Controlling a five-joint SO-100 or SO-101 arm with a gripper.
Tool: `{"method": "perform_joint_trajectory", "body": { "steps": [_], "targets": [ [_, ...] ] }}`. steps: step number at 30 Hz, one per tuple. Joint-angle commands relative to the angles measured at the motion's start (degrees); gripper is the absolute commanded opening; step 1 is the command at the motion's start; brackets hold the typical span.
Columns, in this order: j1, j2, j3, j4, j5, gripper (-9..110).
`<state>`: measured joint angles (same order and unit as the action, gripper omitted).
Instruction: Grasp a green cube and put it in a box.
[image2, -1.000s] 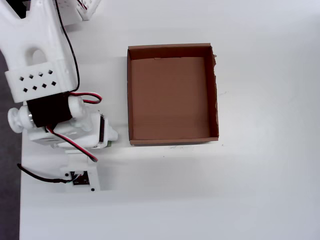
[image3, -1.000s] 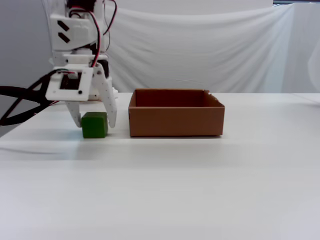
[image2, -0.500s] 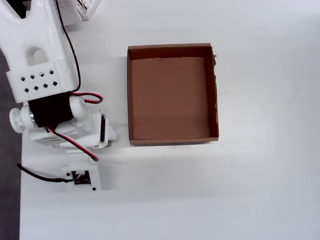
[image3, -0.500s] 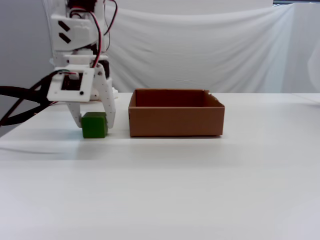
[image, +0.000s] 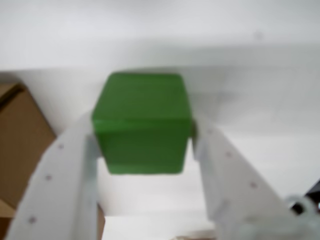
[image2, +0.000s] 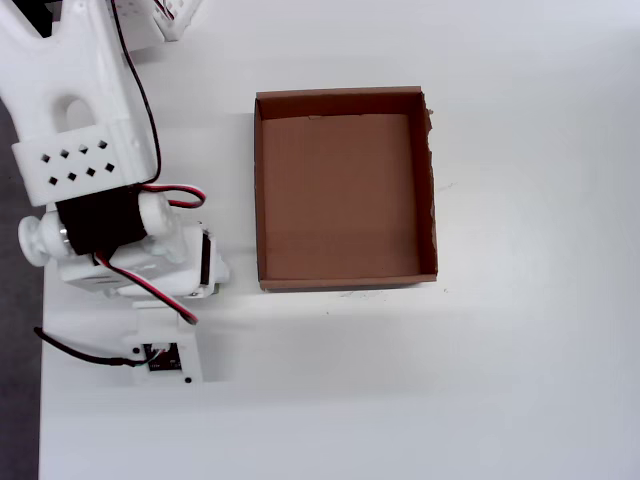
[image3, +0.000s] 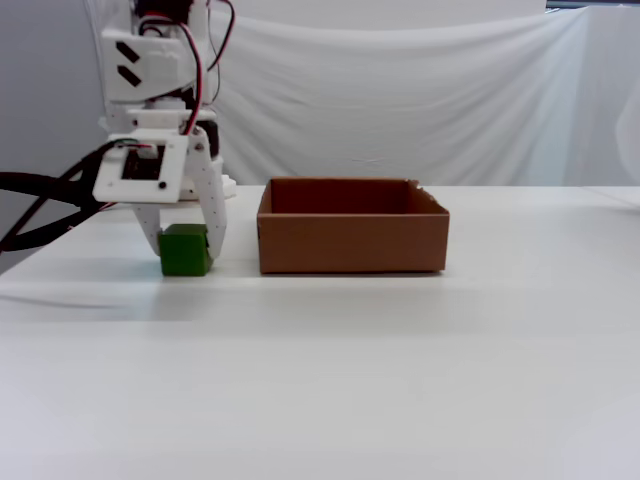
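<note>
Green cube (image3: 184, 251) sits clamped between the jaws beside the box (image3: 352, 240).

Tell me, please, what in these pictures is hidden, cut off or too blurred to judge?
- Green cube: hidden under the arm in the overhead view.
- Whether the cube rests on the table or is just lifted: too close to tell in the fixed view; blurred in the wrist view.
- Gripper: fingers cut off by the wrist view's lower edge.
- Box: only a blurred corner in the wrist view.
</note>
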<state>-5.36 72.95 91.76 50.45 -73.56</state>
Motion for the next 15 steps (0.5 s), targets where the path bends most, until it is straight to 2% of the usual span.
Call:
{"method": "perform_joint_trajectory", "body": {
  "steps": [1,15],
  "targets": [
    [-0.1,1.4,-1.4,-0.8,-1.1,18],
    [-0.5,6.5,-1.1,2.1,-0.5,16]
  ]
}}
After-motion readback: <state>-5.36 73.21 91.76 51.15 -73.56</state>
